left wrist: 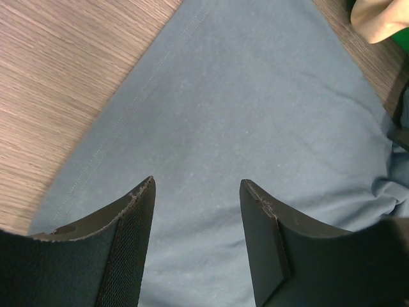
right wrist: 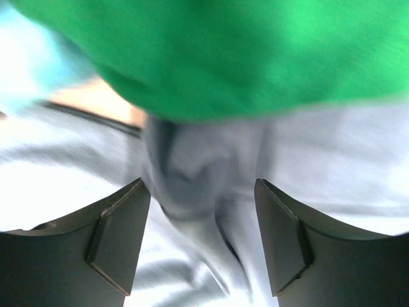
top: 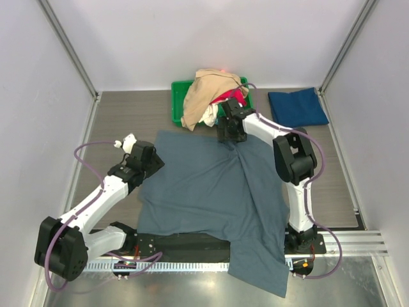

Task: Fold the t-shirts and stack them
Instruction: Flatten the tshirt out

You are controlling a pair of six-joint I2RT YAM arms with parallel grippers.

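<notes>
Top external view, contents listed by position relative to the grey-blue t-shirt.

1. Grey-blue t-shirt: spread flat on the desk, creased down its right half, near hem hanging over the desk's front edge.
2. Left claw: over the shirt's left edge, jaws moderately wide, nothing between them.
3. Right claw: at the shirt's far edge, jaws wide. A raised ridge of the grey cloth lies between them, clear of both fingers.
4. Green bin: just beyond the shirt's far edge.
5. Tan t-shirt: heaped in the bin and draped over its front wall.
6. Red t-shirt: in the bin beside the tan one.
7. Navy-teal t-shirt: folded, beyond the shirt's far right corner, apart from it.
</notes>
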